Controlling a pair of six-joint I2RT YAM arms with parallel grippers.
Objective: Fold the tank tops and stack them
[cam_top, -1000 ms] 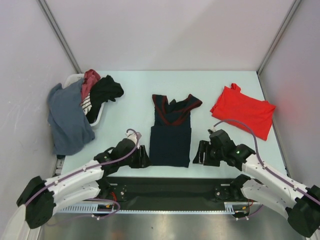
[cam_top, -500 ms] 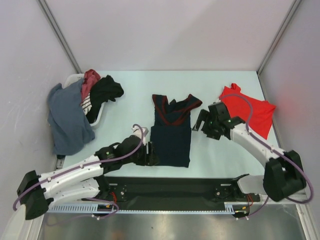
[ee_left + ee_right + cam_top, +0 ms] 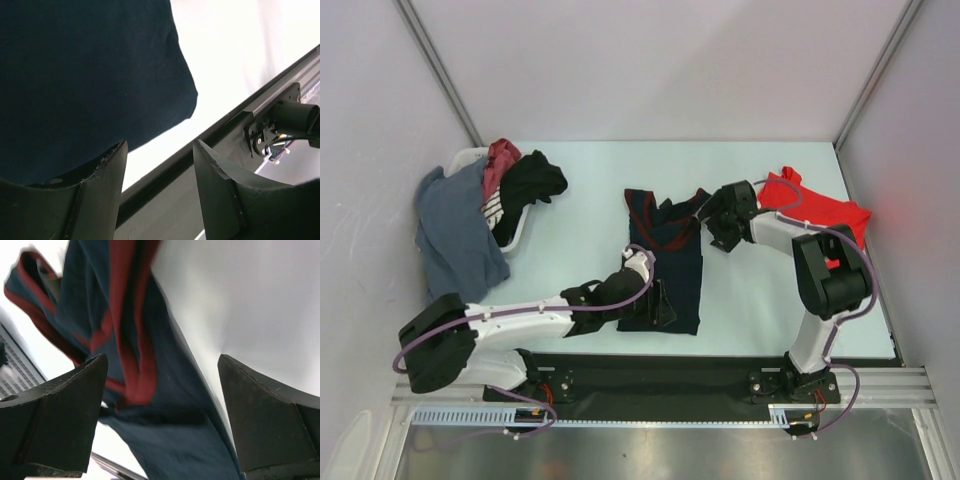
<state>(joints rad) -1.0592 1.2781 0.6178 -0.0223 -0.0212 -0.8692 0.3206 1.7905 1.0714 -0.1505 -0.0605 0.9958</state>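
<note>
The navy tank top (image 3: 665, 265) with maroon trim lies flat mid-table, neck to the far side. The red tank top (image 3: 820, 215) lies folded at the back right. My left gripper (image 3: 660, 300) is open and low over the navy top's near hem. The left wrist view shows the navy cloth (image 3: 85, 65) by its left finger (image 3: 100, 175), with nothing held. My right gripper (image 3: 713, 222) is open at the top's far right shoulder strap. The right wrist view shows the maroon-trimmed strap (image 3: 130, 315) between its spread fingers (image 3: 60, 405), with nothing gripped.
A white basket (image 3: 468, 158) at the back left holds several clothes, with a grey-blue garment (image 3: 455, 235) hanging over its side and a black one (image 3: 532, 178) on top. A black rail (image 3: 235, 125) runs along the table's near edge. Walls close in on both sides.
My left gripper has moved right onto the navy top's near hem. My right gripper has swung from the near edge up to the top's far right shoulder.
</note>
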